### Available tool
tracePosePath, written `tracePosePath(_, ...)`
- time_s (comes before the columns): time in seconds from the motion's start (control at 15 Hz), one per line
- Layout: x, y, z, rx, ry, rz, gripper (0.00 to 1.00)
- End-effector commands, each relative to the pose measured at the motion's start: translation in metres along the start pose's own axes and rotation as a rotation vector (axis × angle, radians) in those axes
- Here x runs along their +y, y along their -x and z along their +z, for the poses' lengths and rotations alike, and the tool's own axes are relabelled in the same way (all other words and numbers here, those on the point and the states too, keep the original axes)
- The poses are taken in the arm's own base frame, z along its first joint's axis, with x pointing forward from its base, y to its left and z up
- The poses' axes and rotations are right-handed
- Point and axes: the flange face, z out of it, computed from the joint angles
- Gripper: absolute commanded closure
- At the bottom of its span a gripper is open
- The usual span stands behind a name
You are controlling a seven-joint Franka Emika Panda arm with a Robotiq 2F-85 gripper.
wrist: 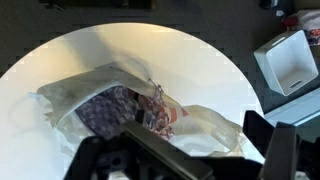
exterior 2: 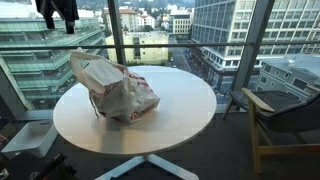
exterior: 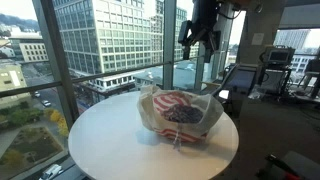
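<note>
Spread tool (exterior: 201, 42) hangs high above bag (exterior: 180, 110); bag lies well inside table (exterior: 100, 150) rim.

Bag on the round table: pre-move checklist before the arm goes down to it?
1. Gripper jaws open, nothing held: ok.
2. Gripper high above the table, apart from everything: ok.
3. Plastic bag lies wholly on the table, none of it over the edge: ok.
4. Bag mouth gapes in the wrist view, patterned contents showing: ok.
5. What the contents are, and whether they are loose inside: cannot tell.
6. Chair stands apart from the table: ok.
</note>
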Motion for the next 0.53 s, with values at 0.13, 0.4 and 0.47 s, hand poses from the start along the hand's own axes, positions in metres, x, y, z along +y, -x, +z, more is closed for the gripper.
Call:
tracePosePath(0.13,-0.001,-0.001,-0.004,0.004,-0.001,-0.003,0.0)
tracePosePath(0.4,0.009,-0.04,0.029,-0.047,-0.082,0.046,0.0)
tracePosePath(0.47,0.013,-0.052,0.039,-0.062,-0.105,0.071,0.0)
